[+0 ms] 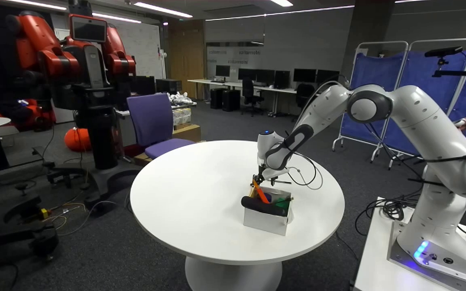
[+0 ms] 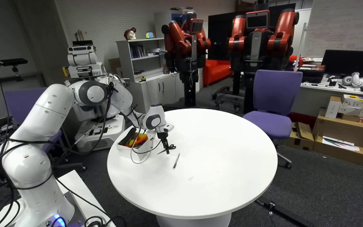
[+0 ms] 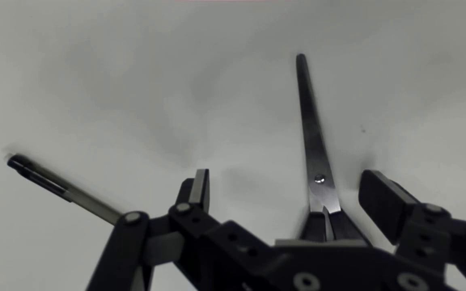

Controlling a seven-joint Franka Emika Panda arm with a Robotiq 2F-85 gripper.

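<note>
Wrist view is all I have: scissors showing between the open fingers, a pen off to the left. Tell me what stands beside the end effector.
Observer: In both exterior views, a white box stands on the table beside the end effector.
Operator: Report what is in it.
Observer: It holds several things, an orange object among them.
Operator: Next, the scissors. The end effector hides their handle ends from me; find those.
Observer: In an exterior view, the black handle loops show just past the end effector, on the side away from the box.
</note>
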